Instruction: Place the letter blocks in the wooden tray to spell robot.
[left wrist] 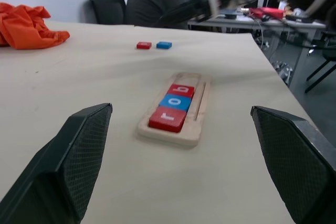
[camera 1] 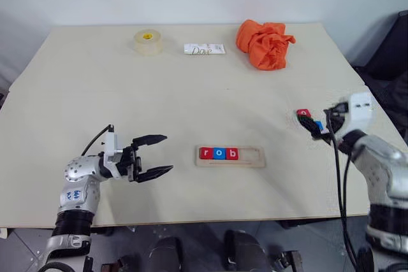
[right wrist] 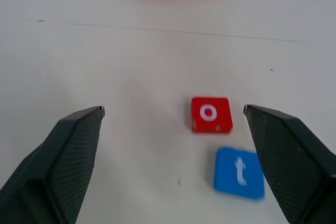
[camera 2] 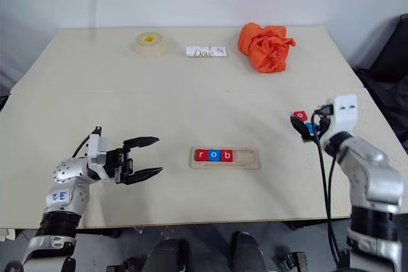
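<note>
Right pincer point(right wrist: 173, 114) spread wide, empty, over red o point(right wrist: 211, 114) & blue t point(right wrist: 239, 172) on surface point(camera 1: 191, 100). Left pincer point(camera 1: 158, 155) spread, empty. Tray point(camera 1: 252, 155) holds r, o, b.

Wooden tray point(camera 1: 254, 157) with r, o, b blocks point(camera 1: 218, 153); red o point(right wrist: 211, 114), blue t point(right wrist: 239, 172) loose, well right.

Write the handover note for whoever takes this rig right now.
Left tool: open, empty, left of the tray.
Right tool: open, empty, over the loose red o and blue t.
Done: r, o, b sit in the tray, filling its left part.
Left: place the second o, then t, in the tray's free right part.
Tape roll, Dove packet and orange cloth lie at the far edge.
</note>
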Motion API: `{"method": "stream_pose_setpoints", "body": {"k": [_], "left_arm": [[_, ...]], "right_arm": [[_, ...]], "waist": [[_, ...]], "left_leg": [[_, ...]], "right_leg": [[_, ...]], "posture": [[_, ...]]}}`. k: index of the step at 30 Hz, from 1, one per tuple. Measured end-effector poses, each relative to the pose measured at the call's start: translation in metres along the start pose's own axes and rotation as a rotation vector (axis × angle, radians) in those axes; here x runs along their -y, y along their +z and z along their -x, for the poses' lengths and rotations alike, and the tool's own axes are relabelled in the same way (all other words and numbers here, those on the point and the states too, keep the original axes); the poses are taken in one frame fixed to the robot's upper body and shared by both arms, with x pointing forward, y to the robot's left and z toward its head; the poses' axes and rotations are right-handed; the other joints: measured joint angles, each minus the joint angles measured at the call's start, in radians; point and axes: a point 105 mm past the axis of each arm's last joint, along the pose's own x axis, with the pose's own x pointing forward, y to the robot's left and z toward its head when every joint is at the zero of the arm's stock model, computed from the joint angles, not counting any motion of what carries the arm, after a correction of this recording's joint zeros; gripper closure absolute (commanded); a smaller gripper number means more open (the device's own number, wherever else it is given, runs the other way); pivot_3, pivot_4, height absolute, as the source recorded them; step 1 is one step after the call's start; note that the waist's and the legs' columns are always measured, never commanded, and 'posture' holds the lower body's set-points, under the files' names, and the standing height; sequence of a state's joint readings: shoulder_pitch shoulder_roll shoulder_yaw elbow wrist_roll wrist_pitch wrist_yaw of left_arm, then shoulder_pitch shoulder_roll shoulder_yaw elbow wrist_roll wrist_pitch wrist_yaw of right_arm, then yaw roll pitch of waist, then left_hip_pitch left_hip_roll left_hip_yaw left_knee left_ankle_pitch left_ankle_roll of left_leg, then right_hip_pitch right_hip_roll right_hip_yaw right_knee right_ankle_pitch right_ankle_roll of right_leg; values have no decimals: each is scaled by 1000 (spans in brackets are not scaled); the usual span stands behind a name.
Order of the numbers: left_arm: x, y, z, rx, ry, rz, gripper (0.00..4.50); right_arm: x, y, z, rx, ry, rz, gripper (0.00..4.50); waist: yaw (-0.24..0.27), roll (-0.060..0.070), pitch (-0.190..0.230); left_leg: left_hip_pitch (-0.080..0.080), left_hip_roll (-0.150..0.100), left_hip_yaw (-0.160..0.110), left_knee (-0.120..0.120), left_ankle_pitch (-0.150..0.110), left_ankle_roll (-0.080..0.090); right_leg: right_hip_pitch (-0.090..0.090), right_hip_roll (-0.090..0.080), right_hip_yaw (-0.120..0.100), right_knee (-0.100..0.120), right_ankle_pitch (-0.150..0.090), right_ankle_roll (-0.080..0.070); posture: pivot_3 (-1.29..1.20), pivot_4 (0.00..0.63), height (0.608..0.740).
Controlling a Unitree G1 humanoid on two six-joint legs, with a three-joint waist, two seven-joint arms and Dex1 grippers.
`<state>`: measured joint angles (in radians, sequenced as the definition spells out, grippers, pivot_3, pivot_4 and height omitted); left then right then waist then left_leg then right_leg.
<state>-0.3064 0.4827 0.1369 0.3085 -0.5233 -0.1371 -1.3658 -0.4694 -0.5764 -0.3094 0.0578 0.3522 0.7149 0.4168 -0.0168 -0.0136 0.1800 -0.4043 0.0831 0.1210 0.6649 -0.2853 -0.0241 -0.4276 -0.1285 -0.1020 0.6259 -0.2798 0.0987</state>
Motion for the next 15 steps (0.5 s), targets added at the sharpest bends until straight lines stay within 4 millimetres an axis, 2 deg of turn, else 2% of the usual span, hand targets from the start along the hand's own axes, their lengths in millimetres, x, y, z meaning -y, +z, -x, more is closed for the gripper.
{"method": "stream_pose_setpoints", "body": {"k": [7, 15], "left_arm": [[8, 0, 1, -5, 15, -5, 0], [13, 0, 2, -12, 34, 0, 0]], "right_arm": [[8, -19, -34, -99, -26, 27, 47], [11, -24, -52, -119, -39, 64, 47]], "waist": [[-11, 0, 0], [-14, 0, 0]], "left_leg": [[-1, 0, 2, -1, 0, 0], [0, 0, 2, 0, 1, -1]], "right_leg": [[0, 0, 1, -1, 0, 0], [-1, 0, 1, -1, 0, 0]], "posture": [[0, 150, 740], [0, 150, 740]]}}
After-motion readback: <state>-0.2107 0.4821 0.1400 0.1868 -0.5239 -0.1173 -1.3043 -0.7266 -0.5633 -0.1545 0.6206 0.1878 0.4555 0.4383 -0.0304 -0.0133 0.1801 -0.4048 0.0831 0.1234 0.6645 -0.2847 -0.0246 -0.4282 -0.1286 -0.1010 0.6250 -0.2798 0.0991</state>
